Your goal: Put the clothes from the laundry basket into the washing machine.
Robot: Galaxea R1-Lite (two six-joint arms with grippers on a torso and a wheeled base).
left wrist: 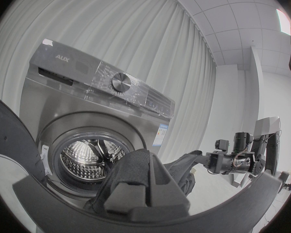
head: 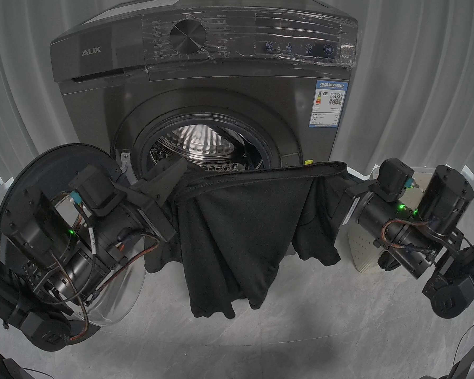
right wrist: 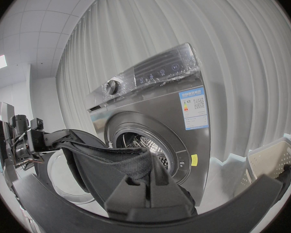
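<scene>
A black garment [head: 237,227] hangs stretched between both arms in front of the washing machine [head: 205,85]. My left gripper [head: 169,177] is shut on its left end, just below the open drum [head: 205,146]. My right gripper [head: 347,182] is shut on the garment's other end, to the right of the drum mouth. The cloth drapes down toward the floor. In the left wrist view the fingers [left wrist: 158,185] pinch black fabric [left wrist: 132,169], with the drum [left wrist: 87,157] beyond. The right wrist view shows fingers [right wrist: 165,191] clamped on the garment's edge [right wrist: 119,159].
The round machine door [head: 47,206] stands swung open at the left, behind my left arm. A white laundry basket [right wrist: 271,159] sits on the floor at the right of the machine, with dark cloth [right wrist: 286,175] over its rim. Grey floor lies in front; curtains hang behind.
</scene>
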